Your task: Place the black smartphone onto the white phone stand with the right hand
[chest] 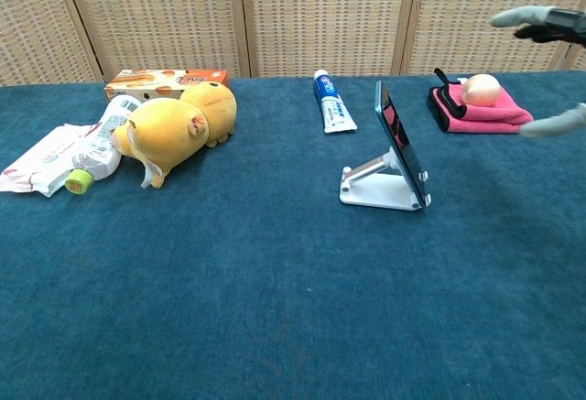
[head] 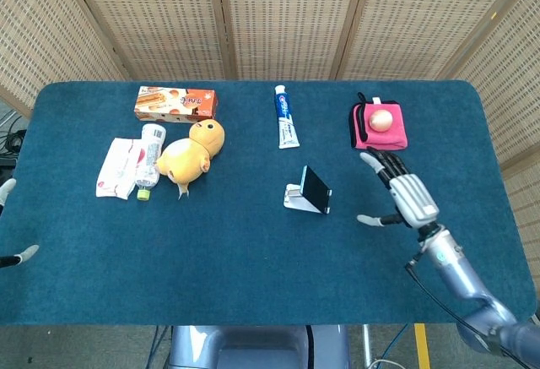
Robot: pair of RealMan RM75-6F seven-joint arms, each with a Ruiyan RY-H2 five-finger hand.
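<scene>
The black smartphone (head: 315, 188) (chest: 399, 144) leans tilted on the white phone stand (head: 297, 199) (chest: 375, 189) near the middle of the blue table. My right hand (head: 402, 195) hangs to the right of it, well apart, fingers spread and holding nothing; in the chest view only its fingertips (chest: 540, 17) show at the right edge. My left hand (head: 10, 221) shows just as two fingertips at the far left edge of the head view.
A pink cloth (head: 380, 128) (chest: 481, 113) with a round peach-coloured ball lies behind the right hand. A toothpaste tube (head: 285, 116) (chest: 333, 101) lies at the back centre. A yellow plush toy (head: 191, 155), a bottle (head: 148, 154), a white packet (head: 118, 166) and a snack box (head: 175, 103) sit at the left.
</scene>
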